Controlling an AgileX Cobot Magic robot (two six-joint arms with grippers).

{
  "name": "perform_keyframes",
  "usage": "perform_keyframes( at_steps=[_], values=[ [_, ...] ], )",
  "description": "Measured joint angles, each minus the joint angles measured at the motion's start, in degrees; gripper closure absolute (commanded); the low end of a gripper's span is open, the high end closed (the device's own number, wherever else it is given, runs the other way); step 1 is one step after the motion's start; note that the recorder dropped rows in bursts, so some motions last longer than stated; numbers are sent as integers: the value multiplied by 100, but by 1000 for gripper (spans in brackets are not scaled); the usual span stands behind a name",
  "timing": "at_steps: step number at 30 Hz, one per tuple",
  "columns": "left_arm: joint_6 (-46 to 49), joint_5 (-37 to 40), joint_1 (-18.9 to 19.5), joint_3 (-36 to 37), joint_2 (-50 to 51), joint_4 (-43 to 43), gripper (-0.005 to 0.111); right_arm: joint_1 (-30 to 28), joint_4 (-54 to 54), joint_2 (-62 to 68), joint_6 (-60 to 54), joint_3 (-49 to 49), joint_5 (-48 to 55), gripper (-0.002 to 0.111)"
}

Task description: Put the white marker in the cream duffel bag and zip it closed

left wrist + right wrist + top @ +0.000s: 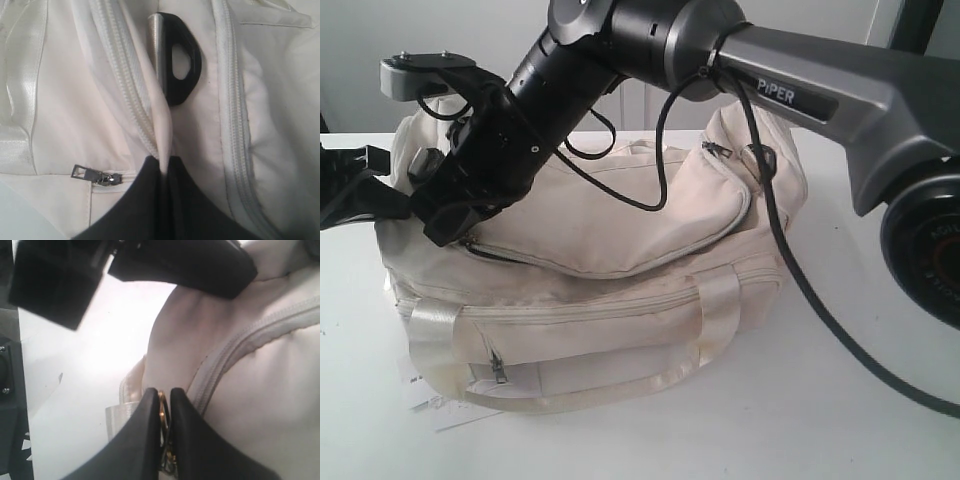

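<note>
White desk (820,420) carries the cream duffel bag (620,230), white marker unseen; your left hand (161,159) pinches a fabric fold (161,120), your right hand (165,392) pinches the brass zipper pull (161,407), so slack cloth may jam its travel.

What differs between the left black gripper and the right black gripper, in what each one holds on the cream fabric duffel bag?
The left black gripper pinches a plain fold of the cream fabric duffel bag; the right black gripper pinches a small gold-coloured metal piece. A black ring lies near the left gripper; a zip line runs beside the right one. Both are shut.
</note>
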Motion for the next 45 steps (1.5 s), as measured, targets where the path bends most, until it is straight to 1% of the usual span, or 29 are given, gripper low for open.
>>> perform_keyframes(
  at_steps=[15,39,45],
  values=[
    [11,11,0,0,0,0,107,0,-9,-149,16,260,-25,108],
    [11,11,0,0,0,0,107,0,-34,-161,263,264,-25,108],
    [11,37,0,0,0,0,107,0,-135,-393,321,619,-124,108]
  ],
)
